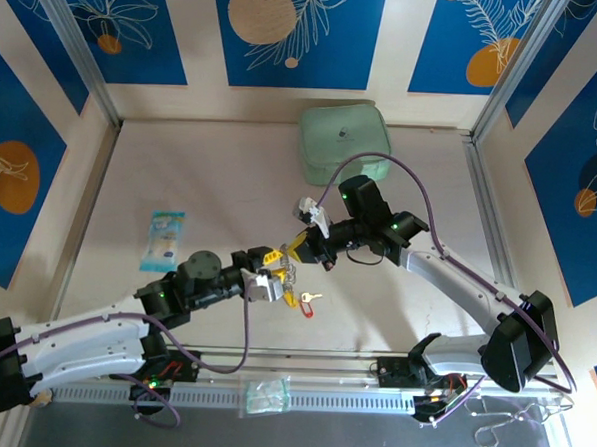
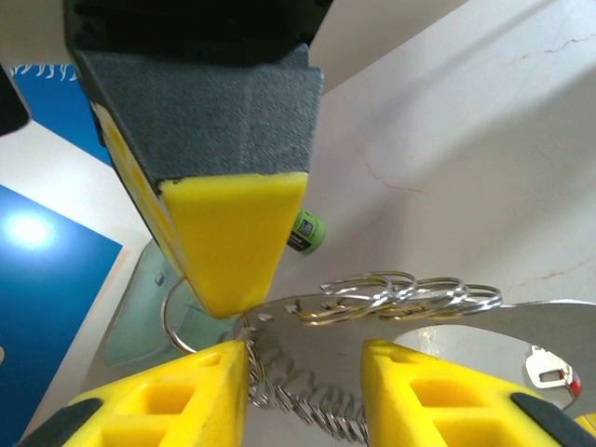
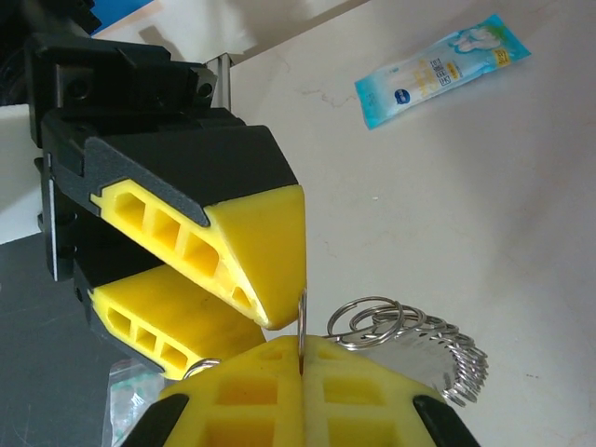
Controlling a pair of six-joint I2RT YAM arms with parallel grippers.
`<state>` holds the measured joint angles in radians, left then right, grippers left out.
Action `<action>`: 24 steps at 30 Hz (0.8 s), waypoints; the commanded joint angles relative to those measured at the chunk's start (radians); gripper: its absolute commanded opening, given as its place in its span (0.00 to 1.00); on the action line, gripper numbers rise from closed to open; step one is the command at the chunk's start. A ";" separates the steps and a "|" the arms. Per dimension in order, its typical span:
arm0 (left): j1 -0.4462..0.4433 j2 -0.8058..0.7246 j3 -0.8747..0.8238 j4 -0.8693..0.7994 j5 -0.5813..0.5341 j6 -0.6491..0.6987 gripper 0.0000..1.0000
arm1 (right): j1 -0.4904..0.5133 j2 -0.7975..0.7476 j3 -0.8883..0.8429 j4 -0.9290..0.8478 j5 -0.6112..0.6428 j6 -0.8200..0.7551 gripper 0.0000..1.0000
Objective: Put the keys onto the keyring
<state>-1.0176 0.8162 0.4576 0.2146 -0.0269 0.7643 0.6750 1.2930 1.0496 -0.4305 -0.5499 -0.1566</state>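
Top external view, read left to right. A blue packet lies on the table, well apart from the work on its left side. The left gripper reaches in from the near left. The left wrist view shows its fingers parted, with chain-like links of the keyring lying in the gap and nothing visibly clamped.

The 2 keys lie on the table just near and right of that gripper. What appears to be the yellow-headed key is partly under the gripper. The red-headed key is beside it. Neither is on the ring.

The right gripper comes in from the far right and meets the left one almost tip to tip. In the right wrist view its pads are pressed together on the keyring's thin wire, and the links bunch off to the right. A pale green case sits at the far side.

Assessment: the step in hand is presenting the ring, with 0 of 2 keys threaded. The right arm should hold the ring steady. The left gripper should then drop to a key, pinch its plastic head and steer the hole onto the wire. The main risks are the small key slipping and the loose links snagging.
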 commanded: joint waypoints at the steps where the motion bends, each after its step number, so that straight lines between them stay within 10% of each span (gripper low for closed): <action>1: -0.006 -0.048 0.031 -0.038 0.002 -0.008 0.41 | 0.000 0.000 0.036 0.008 -0.014 -0.008 0.00; 9: 0.024 -0.093 0.097 -0.147 -0.126 -0.320 0.60 | 0.003 -0.016 0.033 -0.008 0.037 -0.039 0.00; 17: 0.258 -0.014 0.223 -0.345 0.304 -0.555 0.62 | 0.008 -0.034 0.029 -0.012 0.037 -0.178 0.00; 24: 0.305 0.105 0.237 -0.286 0.540 -0.498 0.54 | 0.010 -0.037 0.033 -0.031 -0.009 -0.260 0.00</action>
<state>-0.7204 0.8967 0.6651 -0.0761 0.3470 0.2646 0.6762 1.2793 1.0500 -0.4427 -0.5026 -0.3511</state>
